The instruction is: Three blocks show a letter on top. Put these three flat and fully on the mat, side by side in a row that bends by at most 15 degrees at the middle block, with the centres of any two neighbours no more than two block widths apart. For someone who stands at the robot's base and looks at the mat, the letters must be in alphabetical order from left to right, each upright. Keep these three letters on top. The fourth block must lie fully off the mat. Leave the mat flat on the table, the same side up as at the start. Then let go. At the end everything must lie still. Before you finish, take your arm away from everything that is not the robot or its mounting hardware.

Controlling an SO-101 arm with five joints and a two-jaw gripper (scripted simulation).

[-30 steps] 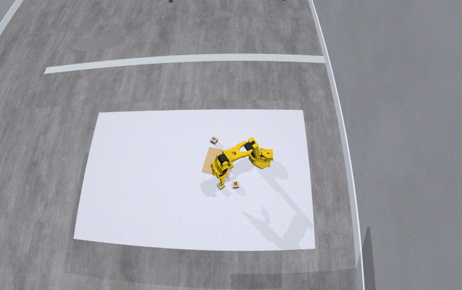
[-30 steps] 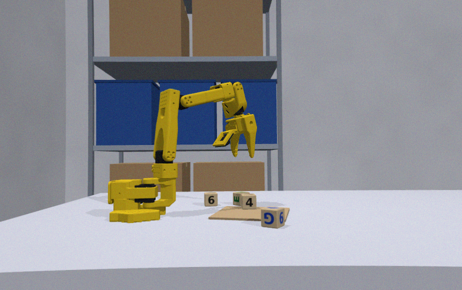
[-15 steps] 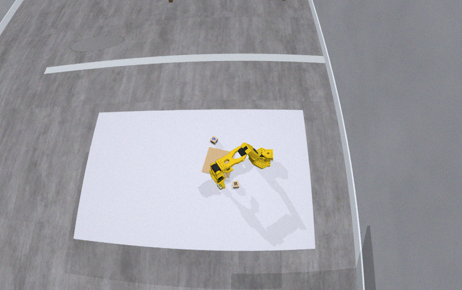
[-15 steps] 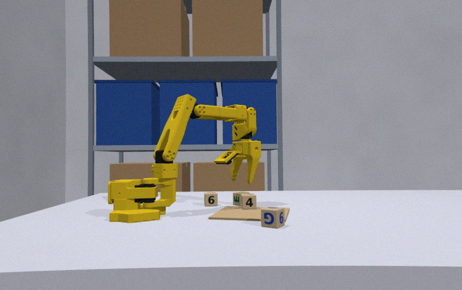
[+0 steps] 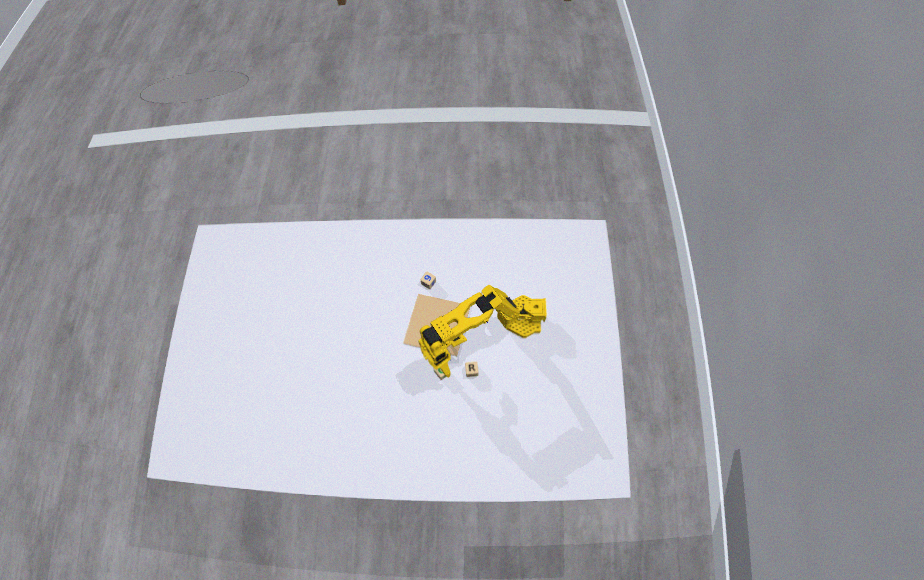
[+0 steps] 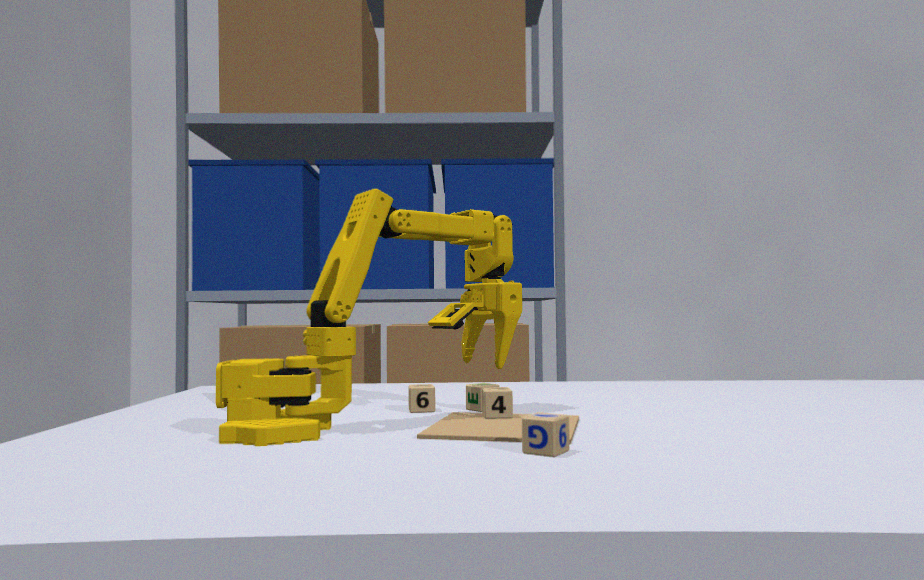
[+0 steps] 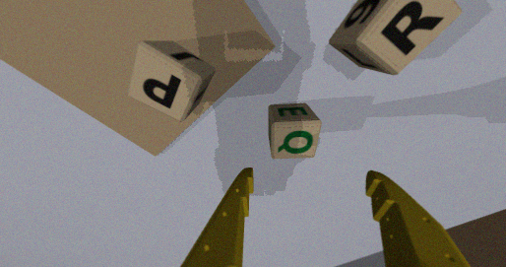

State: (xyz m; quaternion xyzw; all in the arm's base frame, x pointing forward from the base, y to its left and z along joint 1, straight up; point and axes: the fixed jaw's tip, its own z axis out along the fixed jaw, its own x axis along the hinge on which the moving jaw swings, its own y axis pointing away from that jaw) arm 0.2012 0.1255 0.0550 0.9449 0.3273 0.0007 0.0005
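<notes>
Below the open gripper (image 6: 481, 364) (image 7: 309, 174) — apart — sits the Q block (image 5: 440, 373) (image 6: 477, 397) (image 7: 294, 138).

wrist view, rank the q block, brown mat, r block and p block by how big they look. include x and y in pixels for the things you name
Largest to smallest in the wrist view:
1. brown mat (image 5: 416, 321) (image 6: 465, 427) (image 7: 79, 11), cut off by the frame
2. R block (image 5: 471, 369) (image 6: 421, 399) (image 7: 412, 25), slightly cut off
3. P block (image 6: 496, 404) (image 7: 161, 84)
4. Q block (image 5: 440, 373) (image 6: 474, 397) (image 7: 294, 138)

Blocks (image 5: 471, 369) (image 6: 421, 399) (image 7: 409, 28) read P/4, Q/E, R/6, G/9 (or 6).
</notes>
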